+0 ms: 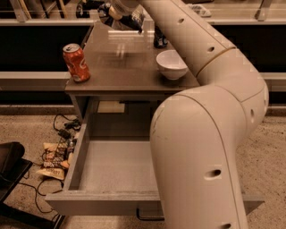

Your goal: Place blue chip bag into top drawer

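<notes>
My gripper (pixel 115 11) is at the top of the camera view, raised above the far part of the grey tabletop (pixel 120 67). It is shut on the blue chip bag (pixel 133 20), a crumpled dark navy bag that hangs off the table surface. The top drawer (pixel 111 172) stands pulled out below the tabletop, its plain grey inside bare. My arm hides its right part. Its dark handle (pixel 147 217) shows at the front panel's lower edge.
A red soda can (pixel 76 62) stands at the table's left front corner. A white bowl (pixel 172 63) sits at the right, a blue soda can (pixel 160 38) behind it. Tan wrappers and cables (pixel 56 156) lie on the floor left of the drawer.
</notes>
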Robot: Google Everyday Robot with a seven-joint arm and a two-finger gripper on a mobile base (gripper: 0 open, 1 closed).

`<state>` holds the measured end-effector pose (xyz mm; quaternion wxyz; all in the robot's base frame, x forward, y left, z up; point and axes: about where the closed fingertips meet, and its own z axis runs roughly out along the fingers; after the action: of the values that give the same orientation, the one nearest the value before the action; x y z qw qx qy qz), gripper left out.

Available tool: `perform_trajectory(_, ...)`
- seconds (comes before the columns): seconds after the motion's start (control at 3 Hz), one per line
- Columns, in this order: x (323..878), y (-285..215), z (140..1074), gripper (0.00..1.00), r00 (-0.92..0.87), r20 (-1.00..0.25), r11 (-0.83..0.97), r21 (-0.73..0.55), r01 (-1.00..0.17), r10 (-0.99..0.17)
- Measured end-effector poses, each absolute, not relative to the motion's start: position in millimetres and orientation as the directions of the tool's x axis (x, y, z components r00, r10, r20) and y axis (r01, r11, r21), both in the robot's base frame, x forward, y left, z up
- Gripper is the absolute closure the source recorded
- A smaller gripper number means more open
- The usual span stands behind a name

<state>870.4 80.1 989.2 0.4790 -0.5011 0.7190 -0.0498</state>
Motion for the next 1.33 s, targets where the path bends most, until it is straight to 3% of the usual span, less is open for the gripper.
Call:
perform_trajectory(0.33, 845.8, 56.7, 1039.9, 1.00, -0.024, -0.667, 0.524, -0.561, -0.641, -0.744)
perform_trajectory(1.0, 717.9, -2.0, 1100.0, 1.00, -0.063, -0.718, 0.592, -0.517, -0.618, -0.693)
perform_trajectory(1.33, 658.6, -16.4, 1084.7, 1.00, -0.075, -0.711, 0.573, -0.496, -0.652, -0.699)
